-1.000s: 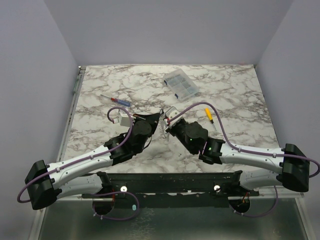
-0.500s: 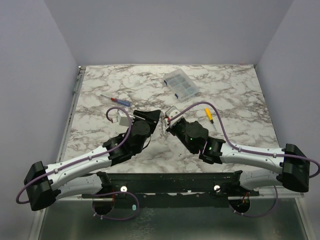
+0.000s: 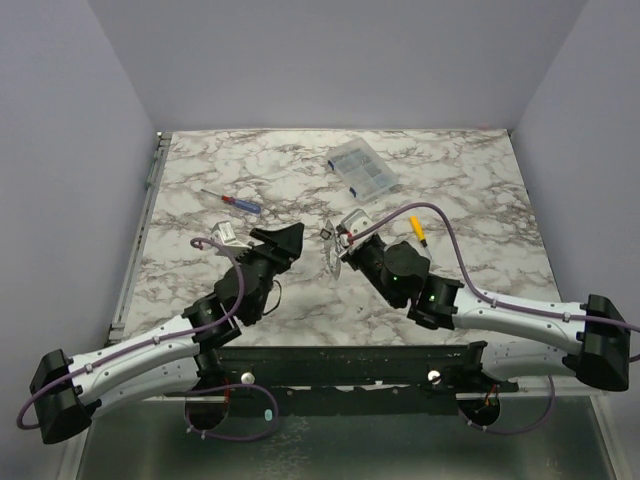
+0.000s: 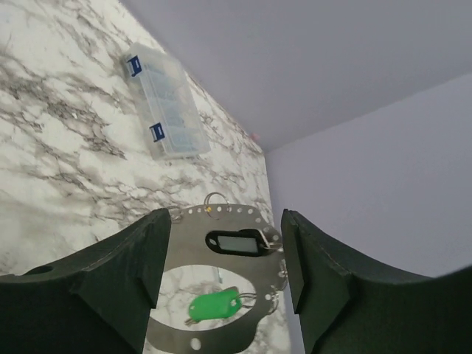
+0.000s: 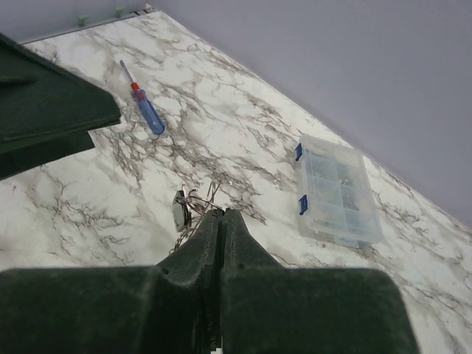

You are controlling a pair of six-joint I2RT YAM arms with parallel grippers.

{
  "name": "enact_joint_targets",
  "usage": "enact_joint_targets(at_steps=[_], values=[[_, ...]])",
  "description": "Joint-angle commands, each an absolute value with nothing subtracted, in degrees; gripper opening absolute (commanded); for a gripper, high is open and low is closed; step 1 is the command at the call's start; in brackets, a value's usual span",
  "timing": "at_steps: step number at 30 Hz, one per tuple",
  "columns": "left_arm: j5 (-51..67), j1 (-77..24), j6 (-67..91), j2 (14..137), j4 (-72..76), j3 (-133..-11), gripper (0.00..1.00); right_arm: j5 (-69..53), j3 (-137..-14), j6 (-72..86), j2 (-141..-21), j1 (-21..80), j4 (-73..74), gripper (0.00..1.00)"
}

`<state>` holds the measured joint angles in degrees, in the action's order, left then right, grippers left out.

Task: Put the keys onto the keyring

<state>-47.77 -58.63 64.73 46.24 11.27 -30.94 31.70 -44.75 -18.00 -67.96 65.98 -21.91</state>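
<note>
The right pincer (image 3: 341, 241) is clamped shut on the keyring (image 4: 221, 215), holding it over the middle of the table (image 3: 470, 170). The keys (image 3: 332, 258) dangle there, threaded on. The left pincer (image 3: 288, 240) gapes wide, holding nothing. With so thin a pinch, the ring may swivel or drop. The black tag (image 4: 234, 242) and green tag (image 4: 214, 304) show no legible writing.

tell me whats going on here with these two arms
The right tool is shut on the keys, a small bunch with a black tag and a green tag, held between the two arms. The left tool stands open and empty, facing the bunch. A blue screwdriver, a yellow screwdriver and a clear plastic box lie on the marble table.
</note>
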Motion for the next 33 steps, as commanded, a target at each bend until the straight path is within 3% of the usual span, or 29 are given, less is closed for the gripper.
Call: enact_joint_targets(at_steps=[1, 9, 16, 22, 29, 33], values=[[-39.5, -58.8, 36.9, 39.1, 30.0, -23.0, 0.68, 30.9, -45.7, -15.7, -64.4, 65.9, -20.6, 0.01], [-26.1, -58.9, 16.2, 32.9, 28.5, -25.3, 0.67, 27.7, -45.7, -11.9, -58.7, 65.8, -17.6, 0.01], [-17.2, -58.9, -5.8, 36.0, 18.6, -34.0, 0.67, 26.7, -45.8, -9.5, -54.1, 65.9, -16.6, 0.01], [-0.9, -58.8, -20.3, 38.3, 20.9, -35.1, 0.66, 26.3, -45.0, -7.1, -51.2, 65.9, -17.5, 0.01], [5.4, -58.4, -28.8, 43.6, 25.8, -37.1, 0.69, 25.9, -44.3, -5.7, -50.4, 65.9, -17.4, 0.01], [15.7, -55.0, -29.2, 47.7, 21.2, -40.7, 0.66, 25.2, -42.7, -5.8, -50.1, 65.8, -17.4, 0.01]])
